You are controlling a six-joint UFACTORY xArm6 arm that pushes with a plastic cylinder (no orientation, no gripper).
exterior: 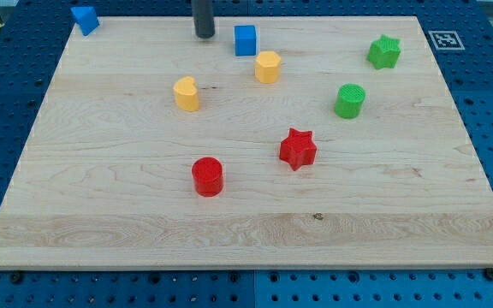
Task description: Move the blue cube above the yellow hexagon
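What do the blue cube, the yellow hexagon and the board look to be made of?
Blue cube: probably plastic, matte and one even colour; possibly 3D-printed, though no layer lines show. Yellow hexagon: likely the same matte plastic, with soft edges. Board: pale wood, judging by grain lines and small knots, with low sheen. My tip stands at the cube's left.

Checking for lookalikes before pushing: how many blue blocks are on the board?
2. The blue cube sits at the view's top, up-left of the yellow hexagon; another blue block occupies the top-left corner. None seems hidden.

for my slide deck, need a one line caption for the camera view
My tip rests left of the blue cube, itself up-left of the yellow hexagon, on the wooden board.
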